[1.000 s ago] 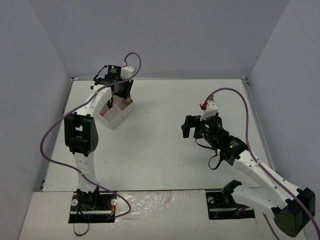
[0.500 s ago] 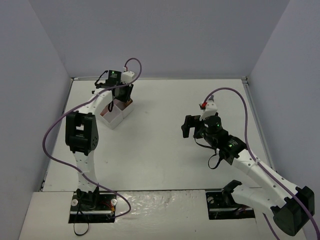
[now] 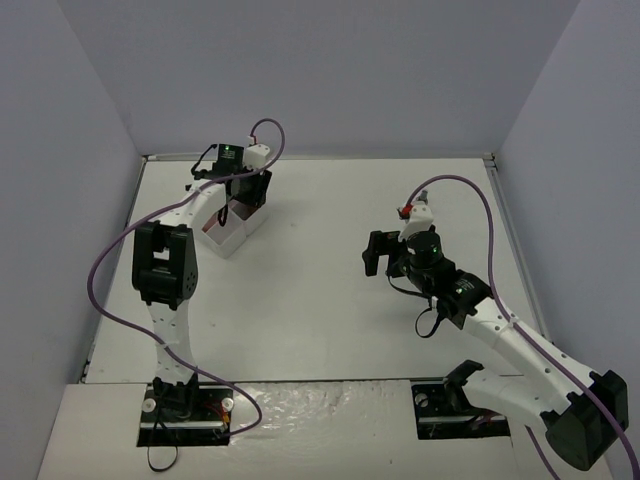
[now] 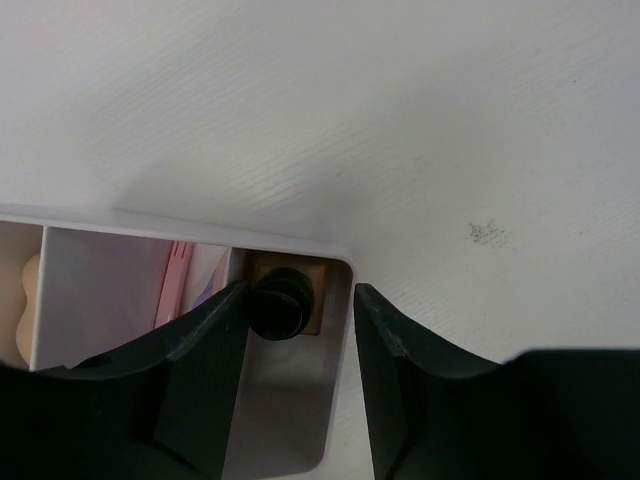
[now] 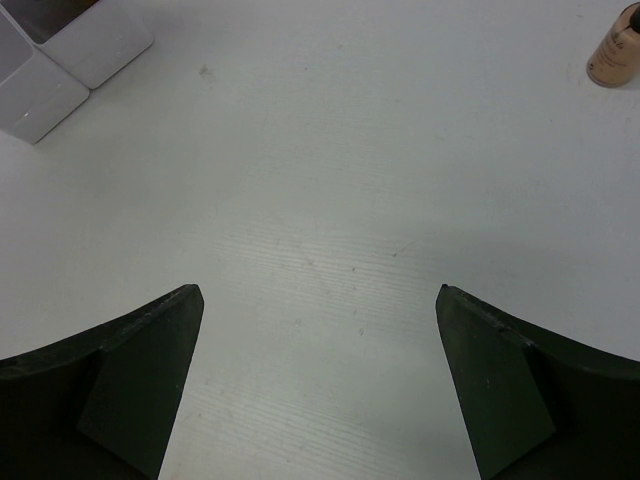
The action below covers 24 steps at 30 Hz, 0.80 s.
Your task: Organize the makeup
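White arms (image 3: 172, 328), black joints (image 3: 162, 262), purple cables (image 3: 491, 235), dark jaws

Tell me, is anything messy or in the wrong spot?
One tan bottle sits alone on the table, outside the white box, while the other bottle is already in a compartment. Nothing looks spilled or broken.

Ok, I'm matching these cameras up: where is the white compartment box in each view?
Top external: white box far left, beneath the left gripper.
Left wrist: box bottom left, its corner between the jaws.
Right wrist: box in top-left corner.
Shared landmark: the white table.
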Motion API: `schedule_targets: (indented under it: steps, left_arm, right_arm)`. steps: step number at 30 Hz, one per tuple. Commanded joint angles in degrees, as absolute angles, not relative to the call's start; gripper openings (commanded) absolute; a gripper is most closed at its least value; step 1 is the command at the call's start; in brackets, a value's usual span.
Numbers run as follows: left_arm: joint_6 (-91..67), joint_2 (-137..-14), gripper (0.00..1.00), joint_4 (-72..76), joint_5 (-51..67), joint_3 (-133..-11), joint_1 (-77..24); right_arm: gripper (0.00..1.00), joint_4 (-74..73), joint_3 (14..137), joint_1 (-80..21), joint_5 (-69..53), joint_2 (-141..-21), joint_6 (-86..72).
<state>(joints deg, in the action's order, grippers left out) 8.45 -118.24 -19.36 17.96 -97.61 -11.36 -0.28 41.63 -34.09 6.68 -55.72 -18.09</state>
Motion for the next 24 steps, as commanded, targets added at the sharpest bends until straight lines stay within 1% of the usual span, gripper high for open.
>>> schedule_targets:
  steps: [1,5,8,11,17,22,24]
  left_arm:
    - [8.5,-114.86,0.51,-14.59,17.16,-98.53,-10.63]
    - [6.8,-112.83,0.62,-14.65,17.31,-99.17,-10.63]
    - [4.19,-110.88,0.73,-14.82,16.88,-100.03,-10.67]
    - [1.07,-108.07,0.8,-15.75,16.3,-101.11,-10.72]
    - [-5.59,-102.13,0.86,-16.87,16.14,-99.67,-10.99]
    - [-11.8,-95.41,0.87,-18.29,15.45,-95.5,-10.99]
    - [-13.77,-91.91,0.88,-19.56,14.41,-92.59,-10.99]
  right_arm:
    - [1.0,3.24,41.9,-33.75,7.14,-56.33,-17.83]
    - [1.0,3.34,42.79,-33.75,6.95,-56.25,-17.77]
    - [1.0,3.22,44.11,-33.68,9.05,-56.45,-17.39]
    - [1.0,3.03,45.89,-33.23,11.57,-57.67,-17.02]
    - [0.98,2.72,51.27,-28.71,13.83,-62.51,-16.67]
    - [0.98,2.81,56.28,-20.52,13.54,-68.51,-17.32]
    - [0.96,2.99,58.19,-16.78,13.77,-72.36,-18.05]
